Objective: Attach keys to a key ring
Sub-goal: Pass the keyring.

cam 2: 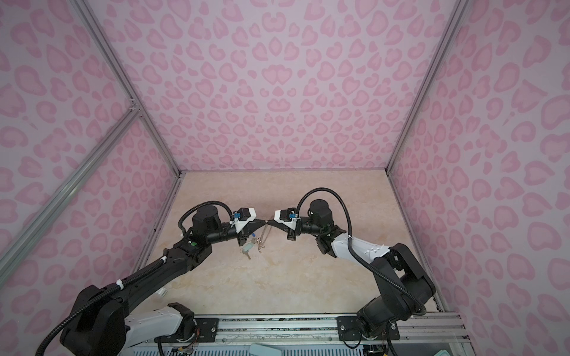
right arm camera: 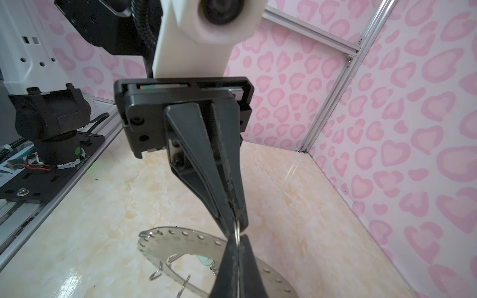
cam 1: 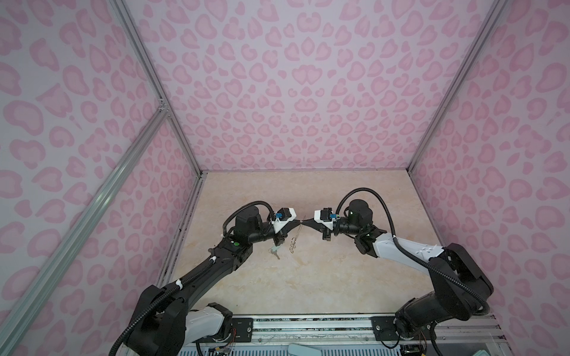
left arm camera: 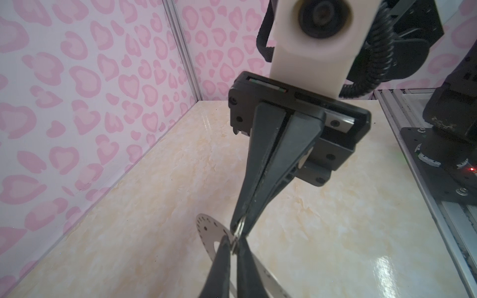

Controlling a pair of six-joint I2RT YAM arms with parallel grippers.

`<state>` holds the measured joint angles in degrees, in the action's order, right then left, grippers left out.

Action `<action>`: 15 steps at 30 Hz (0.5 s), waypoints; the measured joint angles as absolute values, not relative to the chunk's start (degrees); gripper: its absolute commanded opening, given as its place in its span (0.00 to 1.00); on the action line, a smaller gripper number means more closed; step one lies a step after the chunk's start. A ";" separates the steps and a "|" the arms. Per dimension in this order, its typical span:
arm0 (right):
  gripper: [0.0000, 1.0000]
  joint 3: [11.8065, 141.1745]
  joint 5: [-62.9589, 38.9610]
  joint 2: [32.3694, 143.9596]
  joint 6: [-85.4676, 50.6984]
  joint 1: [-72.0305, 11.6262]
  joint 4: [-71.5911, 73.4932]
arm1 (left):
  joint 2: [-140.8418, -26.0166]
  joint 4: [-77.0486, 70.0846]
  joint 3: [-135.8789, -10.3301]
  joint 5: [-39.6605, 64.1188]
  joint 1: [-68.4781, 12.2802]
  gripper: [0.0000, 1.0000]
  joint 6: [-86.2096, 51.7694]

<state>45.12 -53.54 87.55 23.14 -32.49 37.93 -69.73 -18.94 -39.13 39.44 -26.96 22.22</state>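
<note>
Beige marbled tabletop (cam 1: 308,277): left gripper (cam 1: 298,221) and right gripper (cam 1: 306,222) both pinched one wire loop (left arm camera: 237,233) on the flat grey metal key ring (right arm camera: 178,243), seemingly spreading it; a tiny silver key (cam 2: 247,248) needed threading next.

I see my left hand (left arm camera: 234,243) and right hand (left arm camera: 240,225) meeting tip to tip, both pinching one small wire loop (left arm camera: 237,233); the key ring (left arm camera: 206,232) sits just beside them.

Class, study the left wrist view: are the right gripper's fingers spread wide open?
No, the right gripper is shut, its tips pinching a small wire loop at the key ring's rim.
</note>
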 measured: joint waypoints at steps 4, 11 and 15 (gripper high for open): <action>0.00 45.43 -53.43 87.59 23.11 -32.45 37.85 | -69.73 -18.94 -39.13 39.59 -26.96 0.03 22.79; 0.20 46.09 -50.37 86.76 25.78 -32.51 34.28 | -69.63 -16.36 -40.10 38.15 -27.20 0.03 23.68; 0.24 48.07 -46.26 85.34 30.30 -32.93 27.66 | -70.08 -11.14 -43.68 35.57 -27.29 0.03 24.93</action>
